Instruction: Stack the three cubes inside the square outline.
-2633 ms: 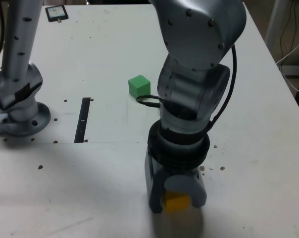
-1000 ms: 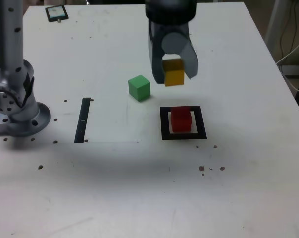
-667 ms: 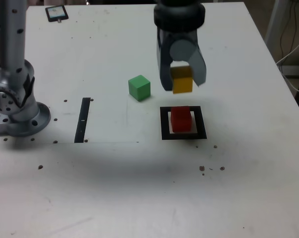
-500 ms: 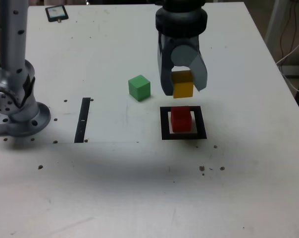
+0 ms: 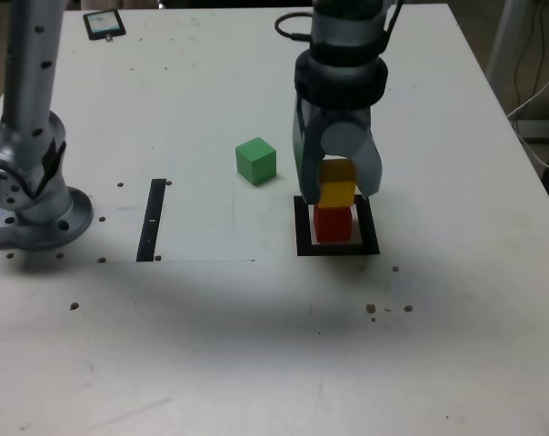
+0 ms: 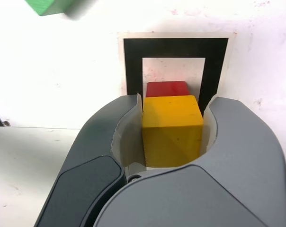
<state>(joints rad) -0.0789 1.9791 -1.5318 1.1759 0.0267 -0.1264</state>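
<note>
Lowered: pincer (image 5: 337, 186) clamped on yellow cube (image 5: 337, 183) | atop red cube (image 6: 167, 88) | wrist: square outline (image 6: 133, 61)

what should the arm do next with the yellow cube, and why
Probably ease straight down a touch, then open. The gripper is shut on the yellow cube, which sits directly above the red cube inside the square outline. In the exterior view they look nearly touching, though contact can't be confirmed. The green cube waits outside.
</note>
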